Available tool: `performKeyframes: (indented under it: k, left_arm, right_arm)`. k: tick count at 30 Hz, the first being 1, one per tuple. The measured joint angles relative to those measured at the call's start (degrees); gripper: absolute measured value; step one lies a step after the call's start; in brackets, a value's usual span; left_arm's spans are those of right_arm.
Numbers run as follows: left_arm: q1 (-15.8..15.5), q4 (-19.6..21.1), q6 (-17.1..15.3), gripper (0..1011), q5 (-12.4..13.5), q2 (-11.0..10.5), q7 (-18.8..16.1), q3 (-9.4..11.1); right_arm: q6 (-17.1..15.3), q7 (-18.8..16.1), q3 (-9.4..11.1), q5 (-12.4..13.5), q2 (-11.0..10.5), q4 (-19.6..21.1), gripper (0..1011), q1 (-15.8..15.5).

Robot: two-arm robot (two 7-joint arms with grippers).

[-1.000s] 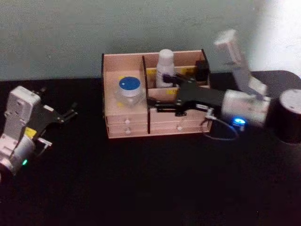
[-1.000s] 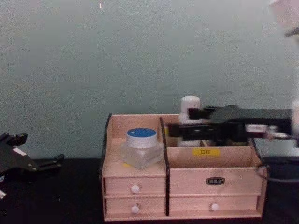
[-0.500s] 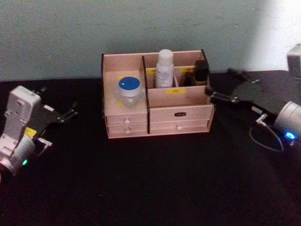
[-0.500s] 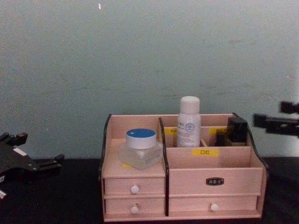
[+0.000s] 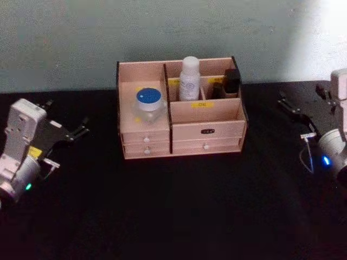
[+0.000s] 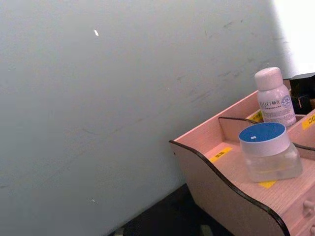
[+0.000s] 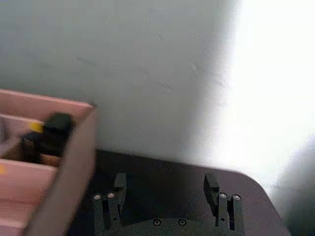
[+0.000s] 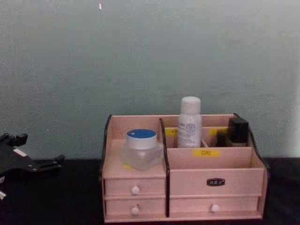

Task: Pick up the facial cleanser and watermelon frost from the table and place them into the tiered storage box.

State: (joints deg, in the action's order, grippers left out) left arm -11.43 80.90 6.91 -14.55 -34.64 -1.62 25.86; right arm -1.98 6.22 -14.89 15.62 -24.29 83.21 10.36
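The tiered storage box stands at the middle back of the black table. A white bottle stands upright in its rear compartment. A clear jar with a blue lid sits on its left tier. I cannot tell which of the two is the facial cleanser and which the watermelon frost. My right gripper hangs open and holds nothing, to the right of the box. My left gripper rests open at the far left.
A small black item sits in the box's rear right compartment. The box has small drawers with white knobs in front. A grey-green wall stands close behind. The black table lies bare in front of the box.
My right gripper has let go of the white bottle and pulled back out of the box to the right. The bottle stays upright in the rear compartment. The left arm has not moved.
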Motion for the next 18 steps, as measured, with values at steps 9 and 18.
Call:
performKeyframes:
  k: [9, 18]
  left_arm:
    - [0.00, 0.00, 0.00, 1001, 0.00, 0.00, 0.00, 0.00]
    - [0.00, 0.00, 0.00, 1001, 0.00, 0.00, 0.00, 0.00]
  right_arm:
    - [-1.96, 2.56, -0.50, -3.32, 3.74, -8.10, 1003, 3.80]
    - [-2.09, 2.61, -0.54, -3.37, 3.84, -8.23, 1002, 3.85]
